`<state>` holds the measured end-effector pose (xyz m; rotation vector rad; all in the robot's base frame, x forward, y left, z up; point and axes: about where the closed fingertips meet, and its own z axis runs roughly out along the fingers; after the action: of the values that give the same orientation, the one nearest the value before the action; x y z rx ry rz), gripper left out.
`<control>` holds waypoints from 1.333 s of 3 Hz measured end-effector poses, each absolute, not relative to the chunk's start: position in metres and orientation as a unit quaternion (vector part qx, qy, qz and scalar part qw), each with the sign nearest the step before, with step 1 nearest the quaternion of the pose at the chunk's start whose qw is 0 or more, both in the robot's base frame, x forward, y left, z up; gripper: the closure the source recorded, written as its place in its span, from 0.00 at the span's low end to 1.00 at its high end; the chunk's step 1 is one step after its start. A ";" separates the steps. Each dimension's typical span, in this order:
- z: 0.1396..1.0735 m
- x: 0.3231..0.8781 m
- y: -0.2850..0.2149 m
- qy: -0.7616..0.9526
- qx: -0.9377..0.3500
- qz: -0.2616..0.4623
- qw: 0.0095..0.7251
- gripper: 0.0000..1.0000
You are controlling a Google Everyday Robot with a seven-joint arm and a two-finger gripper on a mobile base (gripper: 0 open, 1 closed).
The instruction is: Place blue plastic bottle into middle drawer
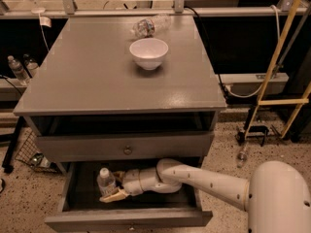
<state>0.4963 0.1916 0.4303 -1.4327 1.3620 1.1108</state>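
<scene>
Standing upright in the middle drawer (129, 220), the blue plastic bottle (106, 180) touches the gripper (112, 196) tip; whether it is gripped, one cannot tell.

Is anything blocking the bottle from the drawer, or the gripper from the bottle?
Nothing visible. The bottle already stands upright inside the open drawer, toward its left side. The gripper is in the drawer too, right at the bottle's base, with nothing between them.
</scene>
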 end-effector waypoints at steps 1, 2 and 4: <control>0.430 0.495 0.193 0.543 -0.573 0.445 0.423 0.00; 0.434 0.496 0.189 0.544 -0.571 0.442 0.428 0.00; 0.434 0.501 0.152 0.565 -0.549 0.432 0.439 0.00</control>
<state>0.5014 0.1523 0.4344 -1.3633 1.4037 1.0732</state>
